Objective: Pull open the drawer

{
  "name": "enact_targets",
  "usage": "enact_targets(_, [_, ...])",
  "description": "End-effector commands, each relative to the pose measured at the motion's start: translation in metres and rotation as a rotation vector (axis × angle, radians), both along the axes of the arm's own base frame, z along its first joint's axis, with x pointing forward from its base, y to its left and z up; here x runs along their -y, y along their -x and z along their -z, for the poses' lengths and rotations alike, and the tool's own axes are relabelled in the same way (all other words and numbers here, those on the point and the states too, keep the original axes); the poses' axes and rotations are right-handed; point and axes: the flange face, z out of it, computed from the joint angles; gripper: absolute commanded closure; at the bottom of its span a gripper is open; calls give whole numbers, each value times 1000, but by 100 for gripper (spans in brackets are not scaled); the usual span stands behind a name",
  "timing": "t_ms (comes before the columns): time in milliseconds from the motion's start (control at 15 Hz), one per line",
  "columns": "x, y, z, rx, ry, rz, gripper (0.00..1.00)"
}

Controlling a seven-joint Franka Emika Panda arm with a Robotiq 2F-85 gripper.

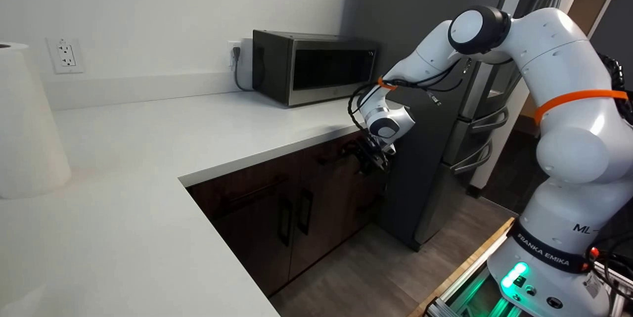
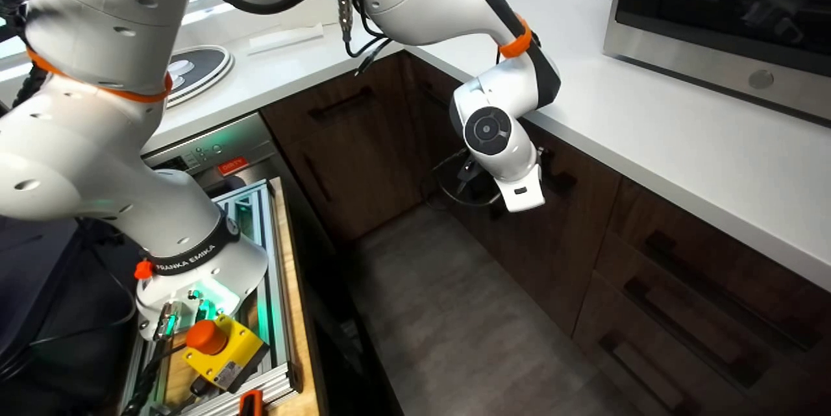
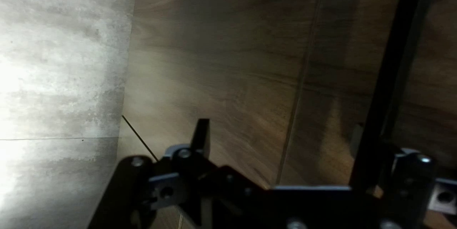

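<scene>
Spread wide, the Robotiq gripper point(image 3: 298, 139) stands at the dark wood front of the drawer point(image 3: 344, 39), which looks fully closed and, in both exterior views, lies just beneath the edge of the white countertop point(image 1: 198, 129). I judge the step in hand to be getting hold of its black bar handle point(image 3: 396, 61). To do that well, shift across until the bar runs midway between the 2 fingers point(image 3: 202, 134), keep them square to it, and go in only deep enough for the tips to pass behind it without pressing on the wood. Then close firmly and draw straight out, level and slowly, so the drawer doesn't bind. Closing while the bar is off to 1 side would likely push against it rather than grip it.

As for the opening, the wrist view shows it at or near full stretch, with nothing visibly clasped. 1 finger shows in front of the cabinet door point(image 3: 221, 68) below the drawer; the other overlaps the bar. Whether that finger touches it, or sits in front or behind, I can't tell: that corner is too dark and blurred.
</scene>
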Motion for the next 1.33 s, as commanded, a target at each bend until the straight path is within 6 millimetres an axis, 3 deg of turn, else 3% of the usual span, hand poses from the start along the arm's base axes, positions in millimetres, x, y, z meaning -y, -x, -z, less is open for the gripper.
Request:
enact_targets(0, [-13, 30, 8, -100, -34, -26, 0])
enact_targets(600, [-28, 91, -27, -184, -40, -21, 0])
enact_targets(1000, [-46, 112, -54, -169, -15, -69, 0])
enact_targets(1267, [-66, 136, -76, -226, 70, -222, 0])
